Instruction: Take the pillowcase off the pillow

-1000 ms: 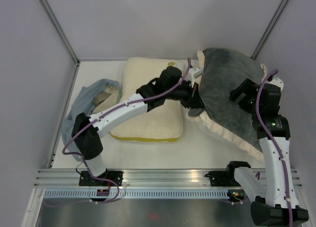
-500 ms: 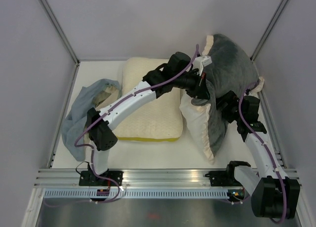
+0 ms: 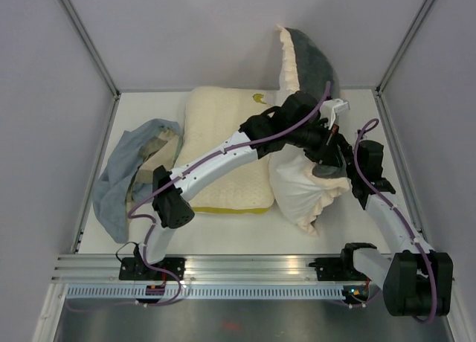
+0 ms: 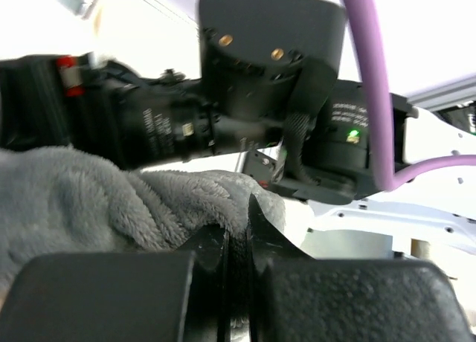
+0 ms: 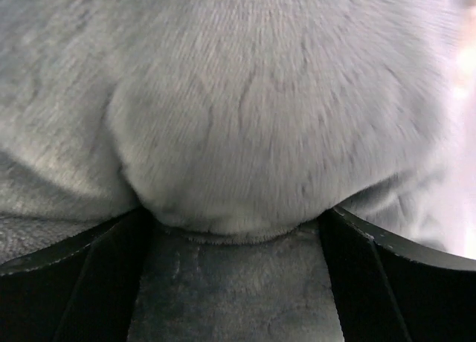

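From above, both grippers' fingertips were lost where the arms and cloth bunched together, and the left arm (image 3: 223,152) hid part of the pillow (image 3: 294,193). The pillowcase (image 5: 238,119) filled the right wrist view as blurred plush. The right gripper (image 5: 234,271) was cut off at the bottom edge, so its hold could not be told. The left gripper (image 4: 238,282) was dark, close and out of focus.
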`<state>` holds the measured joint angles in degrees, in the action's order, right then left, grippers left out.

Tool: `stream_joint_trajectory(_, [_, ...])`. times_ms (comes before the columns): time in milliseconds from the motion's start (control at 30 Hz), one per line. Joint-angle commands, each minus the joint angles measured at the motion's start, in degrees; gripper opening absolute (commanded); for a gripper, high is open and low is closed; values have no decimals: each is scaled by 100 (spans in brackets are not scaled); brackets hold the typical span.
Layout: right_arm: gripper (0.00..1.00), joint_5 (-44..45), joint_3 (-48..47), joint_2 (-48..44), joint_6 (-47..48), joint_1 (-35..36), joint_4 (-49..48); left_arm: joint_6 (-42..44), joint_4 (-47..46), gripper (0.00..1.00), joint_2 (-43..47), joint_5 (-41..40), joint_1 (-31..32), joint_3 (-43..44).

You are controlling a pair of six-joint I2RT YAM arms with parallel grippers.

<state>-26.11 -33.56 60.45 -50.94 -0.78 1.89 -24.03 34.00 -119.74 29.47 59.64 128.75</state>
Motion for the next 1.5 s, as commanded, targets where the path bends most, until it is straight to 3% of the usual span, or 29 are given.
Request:
stream_joint_trajectory(0, [94, -292, 96, 30, -215, 701, 195, -769, -2477, 2, 189, 1930, 1348, 818])
stream_joint_trajectory(200, [95, 1851, -344, -1095, 207, 702, 1934, -708, -2214, 2, -154, 1966, 1253, 748])
stream_joint_trajectory(467, [96, 2865, -239, -2563, 31, 702, 3238, -1199, -2458, 2, -769, 2211, 664, 766])
stream_joint_trajectory(600, [96, 3620, -431, -3125, -39, 693, 4098, -1771, -2864, 2, -1244, 2650, 313, 1247])
stream_joint_trajectory(767, [98, 5095, -1730, -3065, 417, 693, 5135, -1974, -3145, 2, -1543, 2880, 40, 1249])
stream_joint_trajectory(900, [98, 5606, -2628, -2968, 532, 693, 5664, -2184, -3365, 2, -1815, 3064, -101, 1354])
stream_joint_trajectory(1100, [98, 5275, -2683, -3258, 532, 702, 6042, -2317, -3541, 2, -2044, 3266, -356, 1408])
stream_joint_trajectory(1333, [98, 4624, -716, -3663, 217, 702, 5129, -2106, -3435, 2, -1728, 3258, -453, 1302])
stream_joint_trajectory(1467, [97, 3993, -424, -3408, 23, 702, 4717, -1667, -2917, 2, -1035, 3066, -435, 708])
